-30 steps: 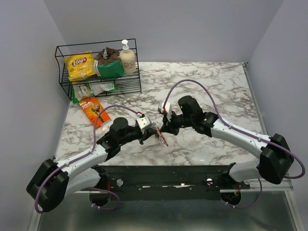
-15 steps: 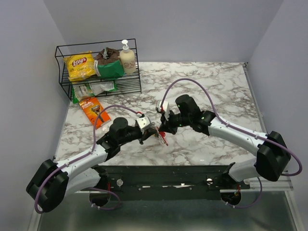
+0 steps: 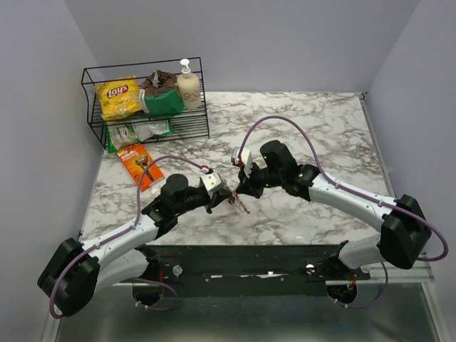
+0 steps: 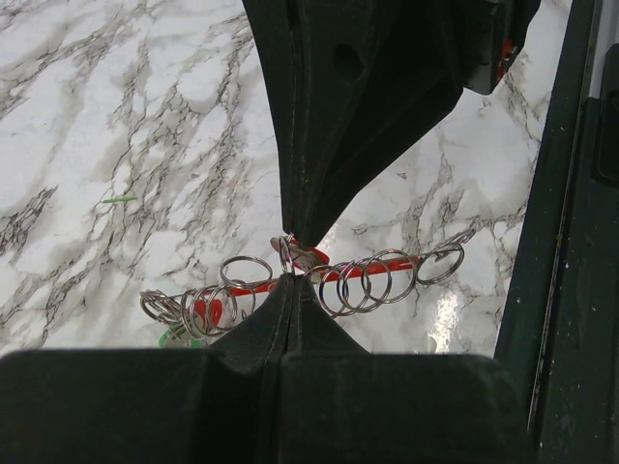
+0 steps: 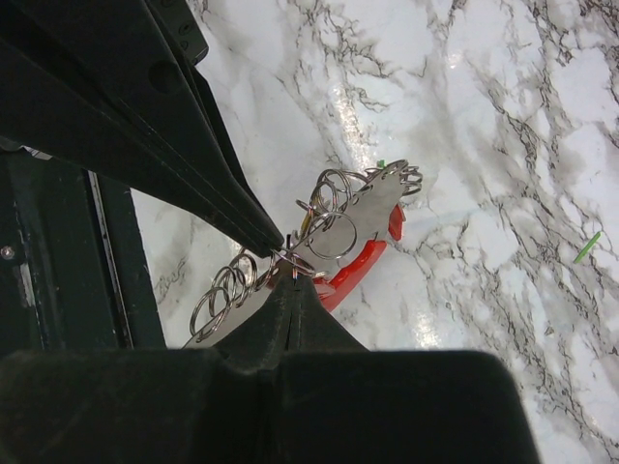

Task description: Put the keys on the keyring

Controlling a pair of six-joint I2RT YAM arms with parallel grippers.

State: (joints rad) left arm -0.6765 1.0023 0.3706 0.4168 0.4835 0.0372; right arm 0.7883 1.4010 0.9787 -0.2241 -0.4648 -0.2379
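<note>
**A:** Surface?

**B:** White marble-pattern table (image 3: 313,121) with grey veining, glossy enough to show glare in both wrist views. Plain pale lavender walls (image 3: 285,43) close it in at the back and both sides. A dark mounting plate (image 3: 249,267) runs along the near edge.

**A:** Other items?

**B:** A black wire basket (image 3: 189,122) stands in the far-left corner. It holds a yellow chips bag (image 3: 119,97), a green bag (image 3: 162,100) and a soap bottle (image 3: 188,89). An orange packet (image 3: 139,164) lies flat on the marble just in front of the basket. A thin green sliver (image 4: 120,199) lies loose on the table, apart from the grippers.

**A:** The keyring?

**B:** The keyring (image 5: 358,266) is at near-centre of the table, between the two grippers. It is a flat grey plate with red parts, strung with many silvery rings. It is held clear of the marble.

**A:** Grippers?

**B:** The left gripper (image 4: 288,290) has its fingers pressed together, pinching the keyring mid-length. The right gripper (image 5: 291,282) also has its fingers together, nipping the keyring at almost the same spot. The tips of the two grippers nearly touch.
</note>
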